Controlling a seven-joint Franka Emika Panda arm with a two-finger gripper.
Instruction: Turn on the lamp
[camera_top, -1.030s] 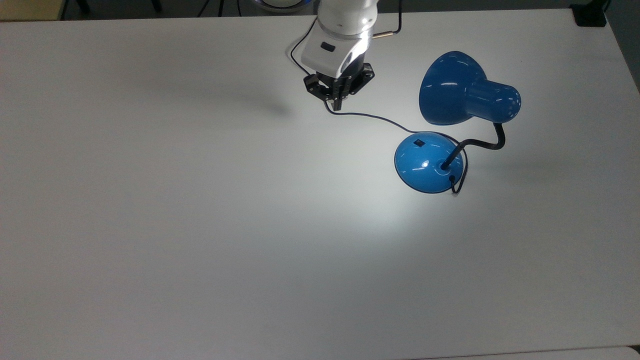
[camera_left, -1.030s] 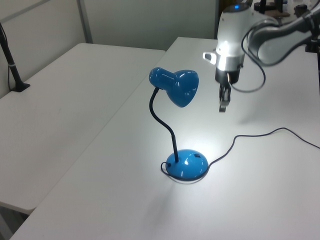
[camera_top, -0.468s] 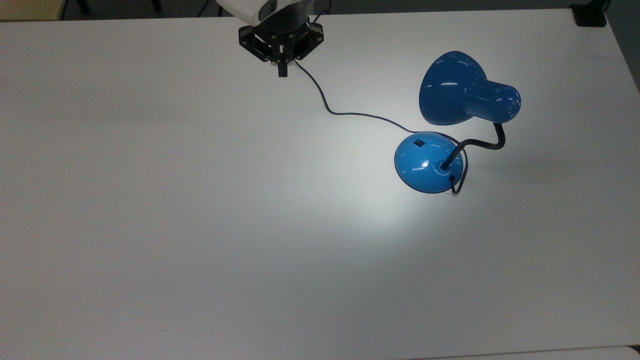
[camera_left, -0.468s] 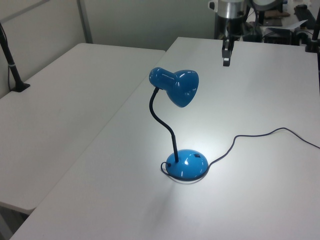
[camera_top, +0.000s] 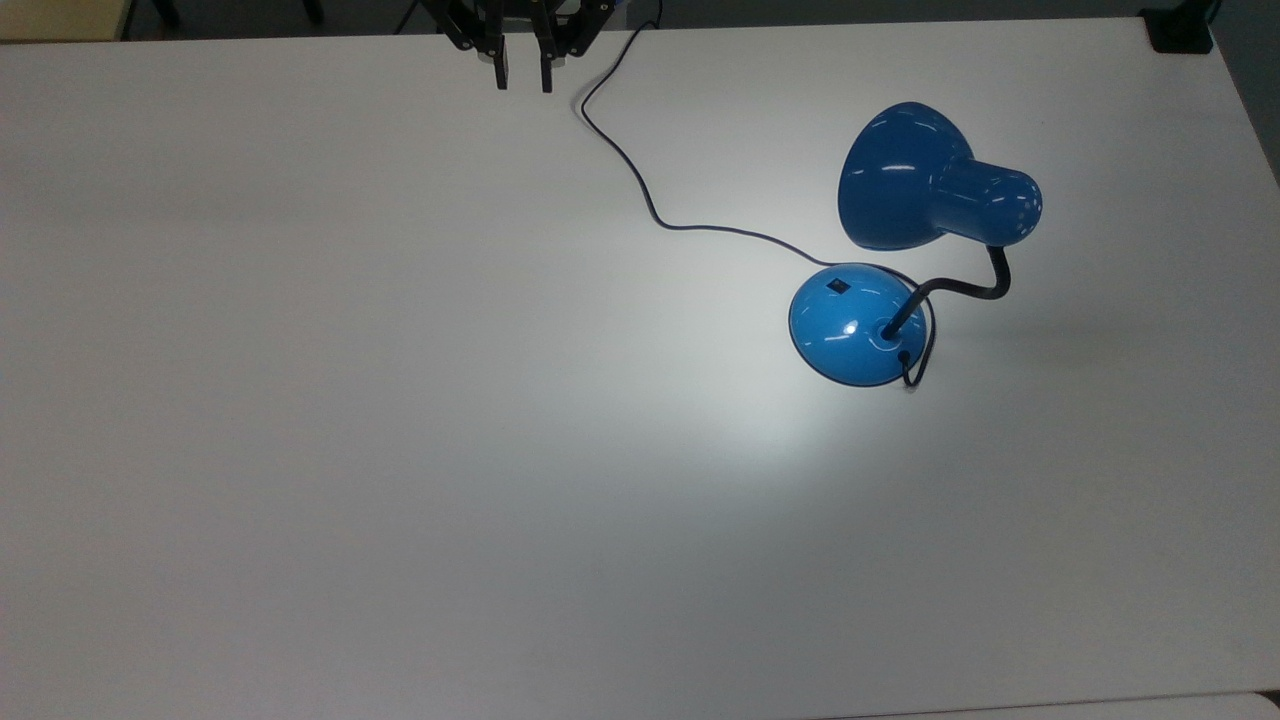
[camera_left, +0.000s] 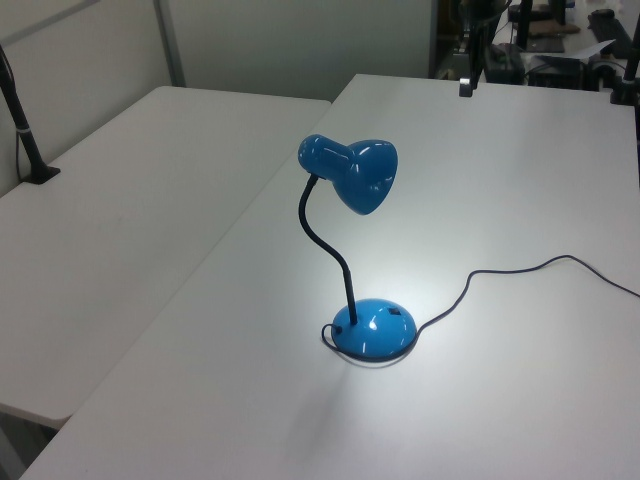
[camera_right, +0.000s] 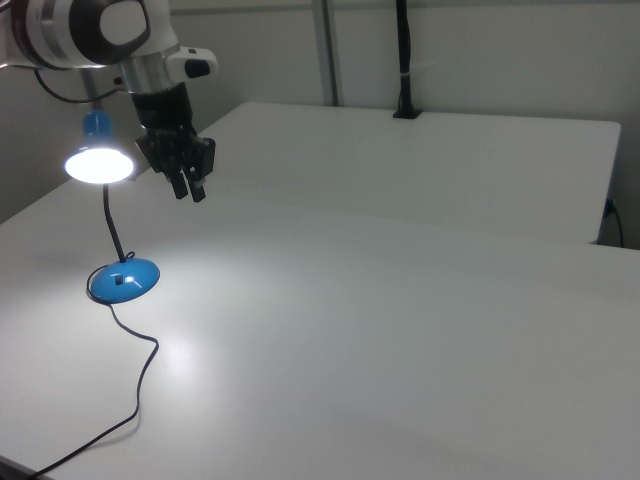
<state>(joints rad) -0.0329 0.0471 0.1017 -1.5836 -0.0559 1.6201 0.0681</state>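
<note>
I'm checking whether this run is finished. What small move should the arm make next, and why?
Probably none beyond holding clear: the lamp is lit, its shade glowing and a bright pool on the table by its base. The claw hangs open at the table's far edge, away from the switch.

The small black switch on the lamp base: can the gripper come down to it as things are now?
Probably yes. The switch sits uncovered on the base, on the side away from the gooseneck. The shade hangs beside it, not over it. The gripper is open, far off at the table edge.
</note>
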